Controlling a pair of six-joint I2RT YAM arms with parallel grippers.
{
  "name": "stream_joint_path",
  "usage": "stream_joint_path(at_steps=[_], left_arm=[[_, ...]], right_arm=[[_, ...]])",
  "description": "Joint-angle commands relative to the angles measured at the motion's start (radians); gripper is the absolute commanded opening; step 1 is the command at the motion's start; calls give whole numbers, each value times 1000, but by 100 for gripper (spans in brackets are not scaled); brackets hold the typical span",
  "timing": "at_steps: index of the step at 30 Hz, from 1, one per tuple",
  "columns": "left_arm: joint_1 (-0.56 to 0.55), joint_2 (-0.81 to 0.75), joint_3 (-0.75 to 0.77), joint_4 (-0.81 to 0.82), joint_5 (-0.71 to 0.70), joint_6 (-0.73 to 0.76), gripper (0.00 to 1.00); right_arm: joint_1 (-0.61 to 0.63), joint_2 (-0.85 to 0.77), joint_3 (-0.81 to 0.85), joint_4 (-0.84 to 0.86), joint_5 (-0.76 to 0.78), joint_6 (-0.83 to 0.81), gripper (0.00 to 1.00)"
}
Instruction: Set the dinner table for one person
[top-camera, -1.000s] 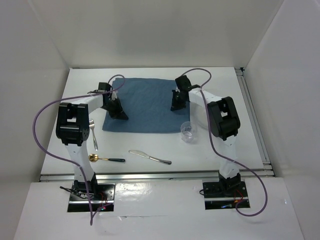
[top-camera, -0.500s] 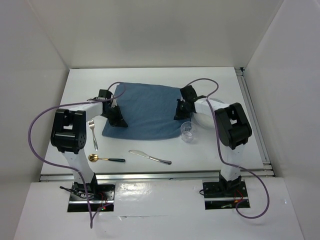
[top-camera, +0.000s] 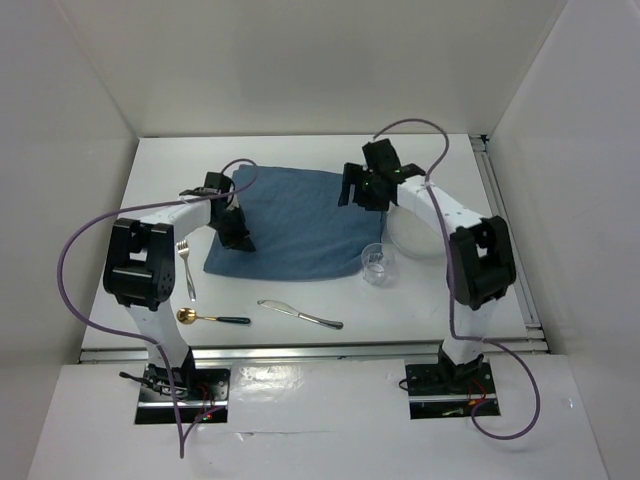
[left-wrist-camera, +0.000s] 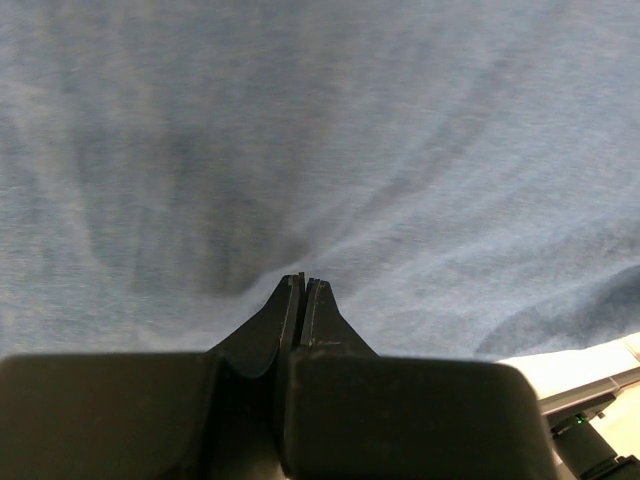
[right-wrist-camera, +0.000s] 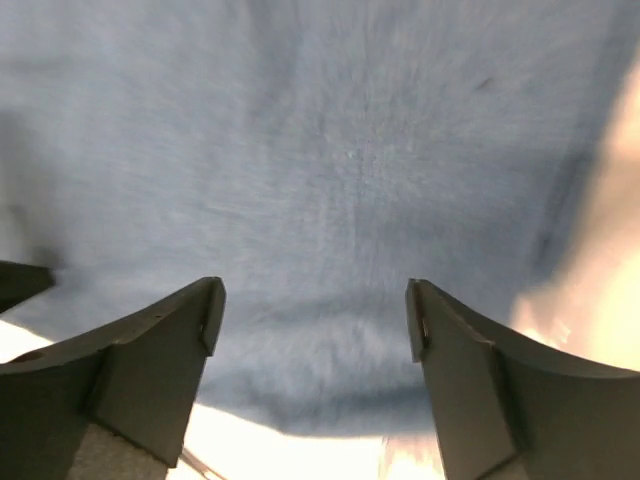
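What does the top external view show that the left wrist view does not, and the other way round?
Only top external: the fork, spoon, knife, glass and the right gripper. Only left wrist: the left gripper has its jaws shut on the blue cloth, creases fanning from the pinch. Both: that cloth and that gripper.

White table carrying: blue cloth mid-far, fork just left of it, spoon and knife near front, cup at cloth's right corner, plate beside cup.
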Motion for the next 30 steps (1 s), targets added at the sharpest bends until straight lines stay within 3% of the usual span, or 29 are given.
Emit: stream_joint_path(at_steps=[1,6,11,17,26,28,30], left_arm=[[-23,-41,65,-45,-21,17,0],[-75,-63,118,-65,-48,27,0],[-124,8,209,-88,-84,27,0],[-135,78,299,-111,-111,16,0],[-116,124,366,-148,-172,27,0],[-116,150,366,-148,-194,16,0],[-116,164,356,-148,-194,16,0]], right_arm=[[13,-203,63,-105,153,-24,87],[-79,-473,-104,-255,267,-24,91],[-140,-611,-264,-364,130,16,92],[-150,-691,-476,-283,-65,74,93],[-150,-589,-557,-149,-103,74,80],[-150,-552,-557,-126,-84,74,72],[-140,-526,-557,-126,-46,83,56]])
